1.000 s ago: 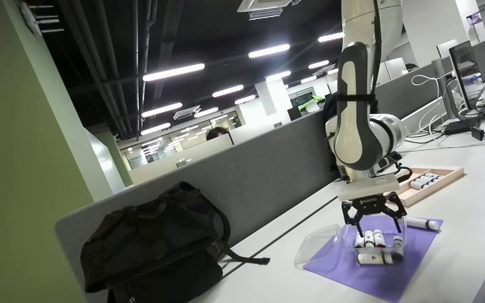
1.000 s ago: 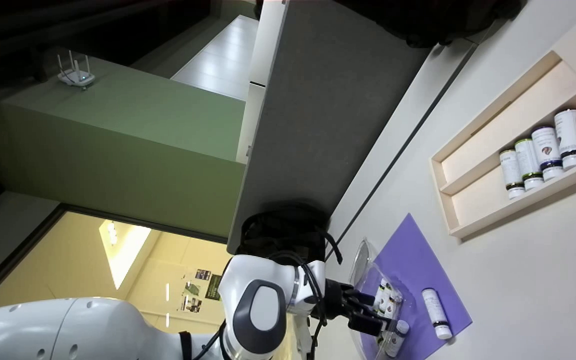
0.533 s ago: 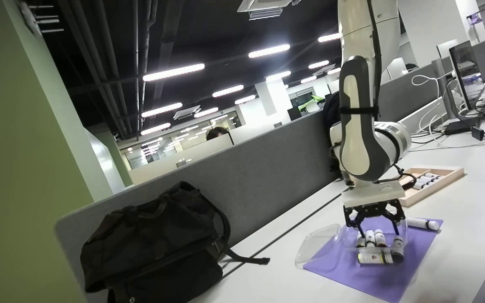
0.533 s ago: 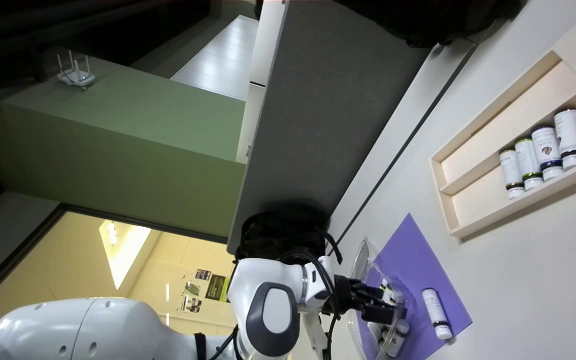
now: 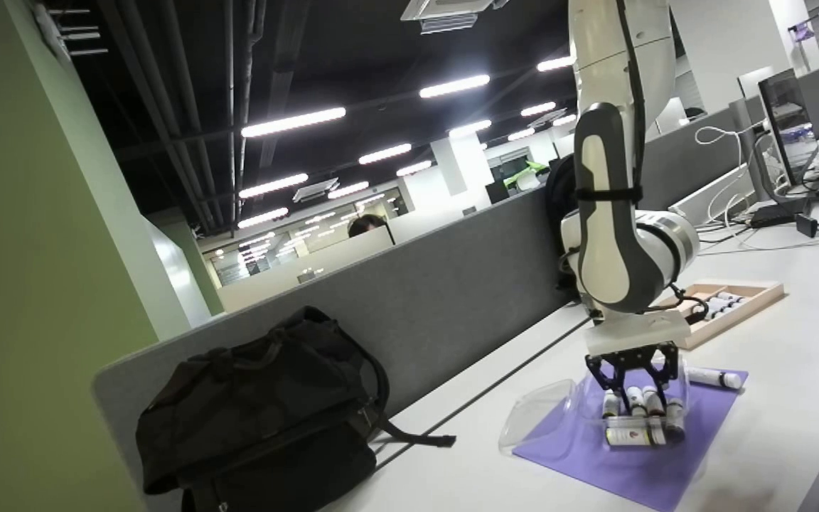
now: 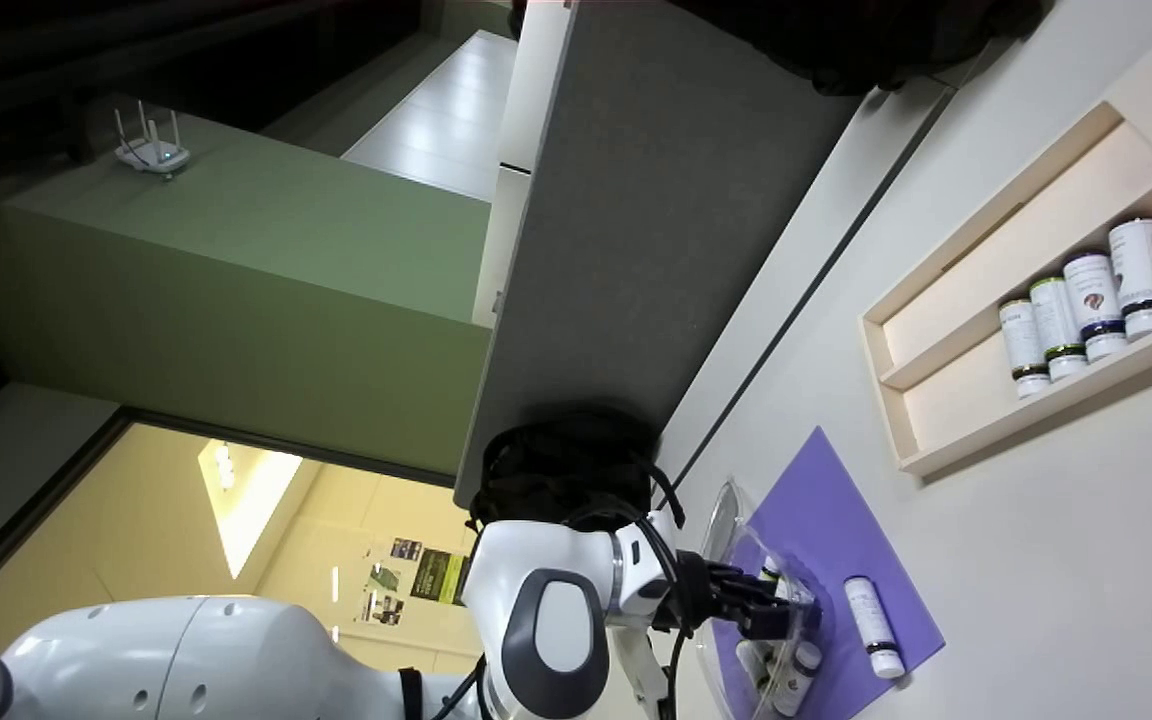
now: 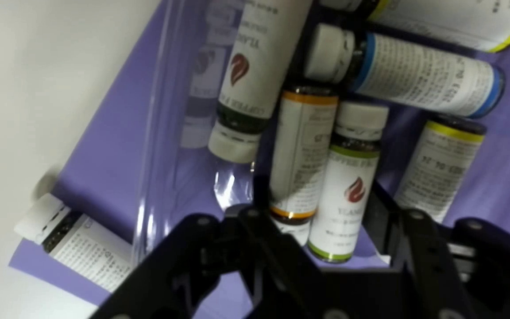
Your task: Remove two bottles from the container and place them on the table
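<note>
Several white-labelled bottles lie inside the clear plastic container (image 7: 152, 146) on a purple mat. My gripper (image 7: 319, 192) reaches down into it, its fingers closed in on either side of two bottles lying side by side: an orange-banded bottle (image 7: 303, 155) and a green-banded bottle (image 7: 345, 190). A yellow-banded bottle (image 7: 436, 168) is just outside the right finger. Above lie a blue-banded bottle (image 7: 423, 75) and a larger dark-green-banded bottle (image 7: 264, 57). In an exterior view the gripper (image 5: 645, 407) sits low among the bottles. The fingertips' lower ends are partly hidden by the bottles.
Outside the container, one bottle (image 6: 871, 620) lies on the purple mat (image 6: 821, 490). The clear lid (image 5: 537, 419) rests beside the container. A wooden tray (image 6: 891, 450) with several bottles stands further along the white table (image 6: 1036, 560). A grey partition (image 5: 452, 299) and black backpack (image 5: 260, 412) border it.
The gripper has come down into the container and moved slightly toward the right in an exterior view. Its wide jaws have closed in on two bottles, and neighbouring bottles have shifted a little.
</note>
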